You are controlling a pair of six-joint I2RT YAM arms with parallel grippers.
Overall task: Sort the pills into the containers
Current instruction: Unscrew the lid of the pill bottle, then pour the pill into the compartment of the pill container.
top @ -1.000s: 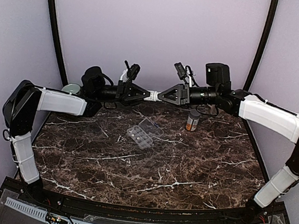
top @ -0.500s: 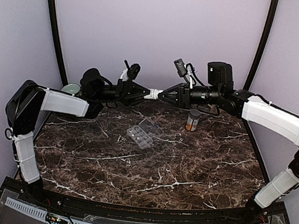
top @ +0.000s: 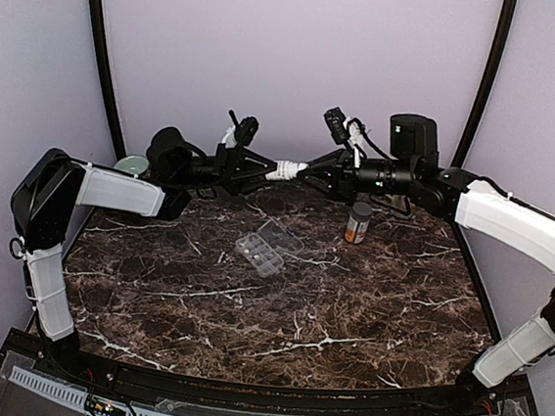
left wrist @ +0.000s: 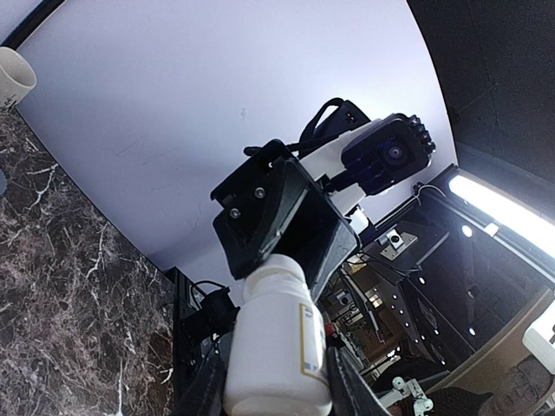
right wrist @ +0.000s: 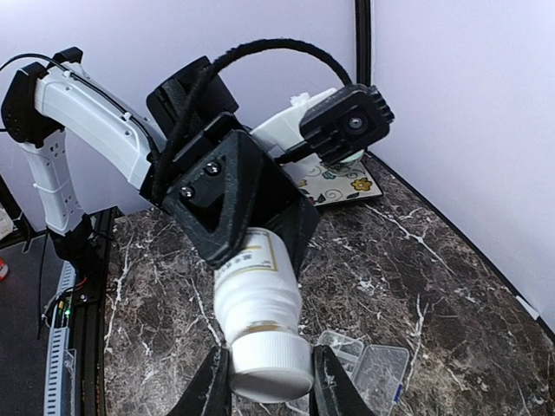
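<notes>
A small white bottle (top: 287, 170) hangs lying sideways in the air above the back of the table, held between both grippers. My left gripper (left wrist: 277, 374) is shut on its body (left wrist: 276, 347). My right gripper (right wrist: 270, 381) is shut on its ribbed white cap (right wrist: 271, 366). The clear organiser box (top: 266, 247) lies on the marble below, lid open, showing its small containers; the right wrist view catches it under the bottle (right wrist: 368, 368). I cannot make out any pills for certain.
An amber bottle (top: 358, 223) with a grey cap stands right of the box. A pale cup (top: 132, 165) sits at the back left by the wall. A patterned tile (right wrist: 336, 184) lies at the table's far edge in the right wrist view.
My right wrist has turned about the bottle's axis with the cap in its grip. The bottle has risen slightly. The left gripper has hardly moved.
</notes>
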